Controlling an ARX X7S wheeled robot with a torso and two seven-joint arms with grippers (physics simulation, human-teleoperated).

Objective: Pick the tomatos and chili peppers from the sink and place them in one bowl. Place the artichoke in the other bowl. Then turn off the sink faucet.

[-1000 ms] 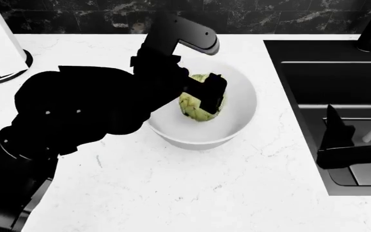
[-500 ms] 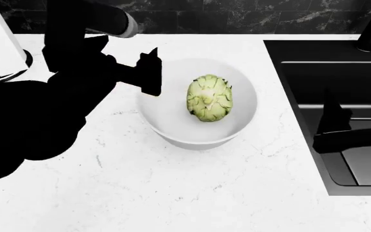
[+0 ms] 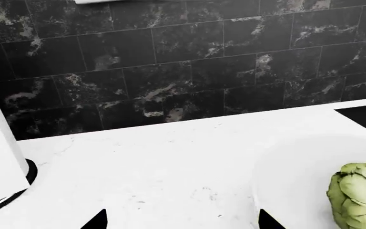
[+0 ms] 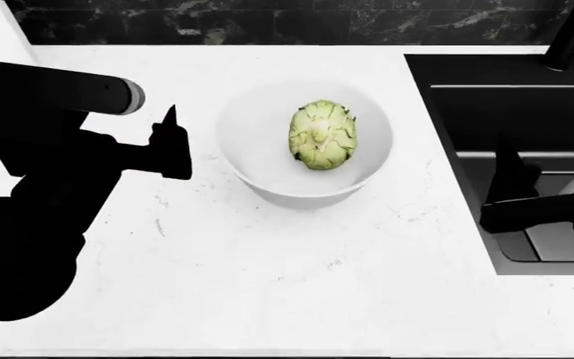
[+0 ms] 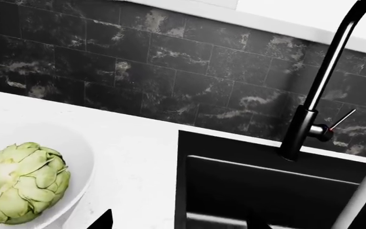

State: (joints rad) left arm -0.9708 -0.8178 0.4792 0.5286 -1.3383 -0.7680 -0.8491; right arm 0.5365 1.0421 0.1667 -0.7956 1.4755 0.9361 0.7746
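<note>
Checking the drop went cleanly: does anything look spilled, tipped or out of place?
Nothing stands out. The artichoke sits inside the white bowl, which stands upright on the counter. The left tool hangs open beside the bowl, touching nothing. A pale stream slants into the sink.

Artichoke point(image 4: 322, 135) (seemingly upright) in white bowl point(image 4: 257, 149)

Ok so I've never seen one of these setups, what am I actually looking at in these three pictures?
A simulated two-armed robot at a kitchen counter. One picture looks down from its head; the other two come from cameras near each gripper. On the white counter stands a white bowl with an artichoke in it. The left gripper hangs beside the bowl, open and empty. The right gripper sits over the black sink, holding nothing visible; the black faucet stands behind it.
</note>
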